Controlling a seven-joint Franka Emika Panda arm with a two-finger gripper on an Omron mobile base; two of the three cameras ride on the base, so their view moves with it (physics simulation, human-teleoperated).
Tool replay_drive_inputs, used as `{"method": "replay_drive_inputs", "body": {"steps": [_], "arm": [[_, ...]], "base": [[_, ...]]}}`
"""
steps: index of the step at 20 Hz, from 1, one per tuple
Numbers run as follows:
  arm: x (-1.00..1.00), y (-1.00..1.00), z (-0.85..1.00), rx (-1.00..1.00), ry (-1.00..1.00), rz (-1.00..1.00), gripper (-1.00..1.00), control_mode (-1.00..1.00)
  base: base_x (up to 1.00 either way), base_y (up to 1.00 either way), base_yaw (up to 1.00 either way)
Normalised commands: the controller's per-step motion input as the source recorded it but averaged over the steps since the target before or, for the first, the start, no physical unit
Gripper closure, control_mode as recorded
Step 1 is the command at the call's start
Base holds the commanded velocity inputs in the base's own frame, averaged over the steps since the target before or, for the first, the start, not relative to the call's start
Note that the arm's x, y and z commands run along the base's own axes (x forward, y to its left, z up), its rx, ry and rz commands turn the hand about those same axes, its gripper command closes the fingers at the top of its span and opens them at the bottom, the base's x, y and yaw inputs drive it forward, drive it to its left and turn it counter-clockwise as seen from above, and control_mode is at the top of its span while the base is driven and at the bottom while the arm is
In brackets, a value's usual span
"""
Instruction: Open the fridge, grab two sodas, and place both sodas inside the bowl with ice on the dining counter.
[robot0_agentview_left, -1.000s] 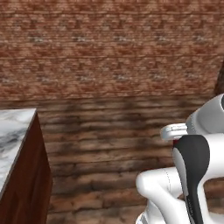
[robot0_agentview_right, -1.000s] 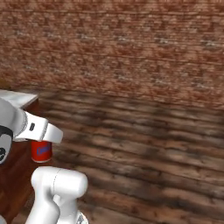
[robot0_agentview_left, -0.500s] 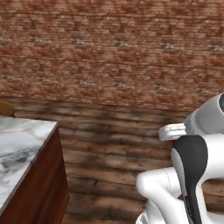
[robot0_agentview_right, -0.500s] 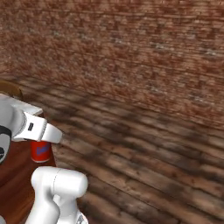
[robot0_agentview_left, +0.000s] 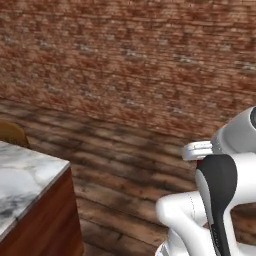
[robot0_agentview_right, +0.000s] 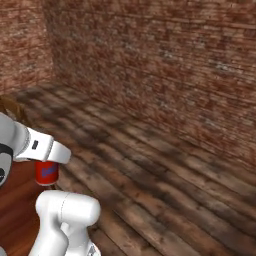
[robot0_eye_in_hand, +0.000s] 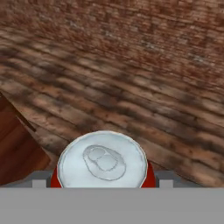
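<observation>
Gripping red soda can (robot0_eye_in_hand: 102, 164) in claw (robot0_eye_in_hand: 102, 183), marble counter (robot0_agentview_left: 22, 182) nearby

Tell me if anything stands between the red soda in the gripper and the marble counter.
Nothing visible does. The red soda sits in the gripper, and the marble counter shows at the lower left of the left base view, with bare wood floor beside it. The bowl is not in view, so the last stretch cannot be judged.

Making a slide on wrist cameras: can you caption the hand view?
Gripper closed on a red soda can, silver top facing the camera, above a plank floor by a brick wall.
</observation>
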Motion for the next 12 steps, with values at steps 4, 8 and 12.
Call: {"method": "replay_drive_inputs", "body": {"steps": [4,8,12], "arm": [[0.0,0.0,0.0,0.0,0.0,0.0,1.0,1.0],[0.0,0.0,0.0,0.0,0.0,0.0,1.0,1.0],[0.0,0.0,0.0,0.0,0.0,0.0,1.0,1.0]], "base": [[0.96,-0.3,0.44],[0.94,-0.28,0.45],[0.9,-0.27,0.45]]}}
